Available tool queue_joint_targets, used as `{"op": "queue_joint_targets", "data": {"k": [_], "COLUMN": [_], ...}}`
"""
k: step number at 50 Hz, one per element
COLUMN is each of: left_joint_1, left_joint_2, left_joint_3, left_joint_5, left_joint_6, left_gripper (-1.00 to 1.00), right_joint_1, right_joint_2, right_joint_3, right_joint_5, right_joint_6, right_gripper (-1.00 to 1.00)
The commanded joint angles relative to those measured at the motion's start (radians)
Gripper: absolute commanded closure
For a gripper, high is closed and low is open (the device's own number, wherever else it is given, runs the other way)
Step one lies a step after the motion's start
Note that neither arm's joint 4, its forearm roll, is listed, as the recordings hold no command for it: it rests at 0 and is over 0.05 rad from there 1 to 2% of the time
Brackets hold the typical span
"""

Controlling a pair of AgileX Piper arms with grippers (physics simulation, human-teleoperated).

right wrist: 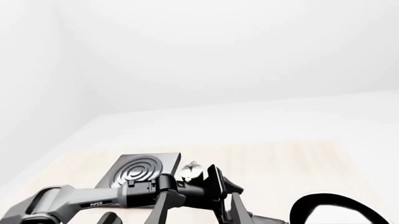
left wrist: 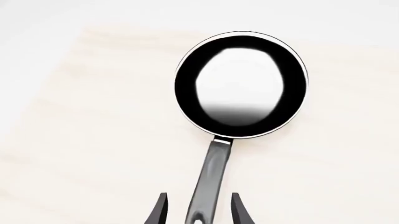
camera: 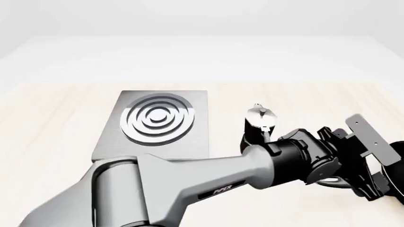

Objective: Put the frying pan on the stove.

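Observation:
The frying pan (left wrist: 240, 86) is round and black with a glossy inside, and lies on the light wood table. Its long dark handle (left wrist: 209, 179) runs back between the fingertips of my left gripper (left wrist: 199, 210), which is open with one finger on each side of the handle and a gap on both sides. In the front view the left arm reaches across to the far right, where the left gripper (camera: 381, 188) hangs over the mostly hidden pan (camera: 396, 165). The stove (camera: 158, 120), a grey slab with silver rings, lies at centre left. My right gripper (right wrist: 198, 212) is open and empty.
A small black-and-silver moka pot (camera: 260, 120) stands between the stove and the pan, just behind the left arm's wrist. The left arm's grey forearm (camera: 208, 177) crosses the table in front of the stove. The pan's rim also shows in the right wrist view (right wrist: 337, 212).

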Motion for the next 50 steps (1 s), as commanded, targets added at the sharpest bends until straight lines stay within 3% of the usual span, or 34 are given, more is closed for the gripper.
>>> {"op": "queue_joint_targets", "data": {"k": [1,31,50], "left_joint_1": [-0.001,0.001,0.016], "left_joint_2": [0.032,0.108,0.186], "left_joint_3": [-0.001,-0.007,-0.071], "left_joint_5": [-0.018,-0.058,-0.05], "left_joint_6": [-0.012,-0.039,-0.047], "left_gripper": [-1.0,-1.0,-1.0], "right_joint_1": [-0.001,-0.003,-0.002], "right_joint_2": [0.0,0.0,0.0], "right_joint_3": [0.002,0.003,0.006], "right_joint_5": [0.0,0.0,0.0], "right_joint_6": [0.006,0.016,0.025], "right_gripper": [-1.0,-1.0,-1.0]}}
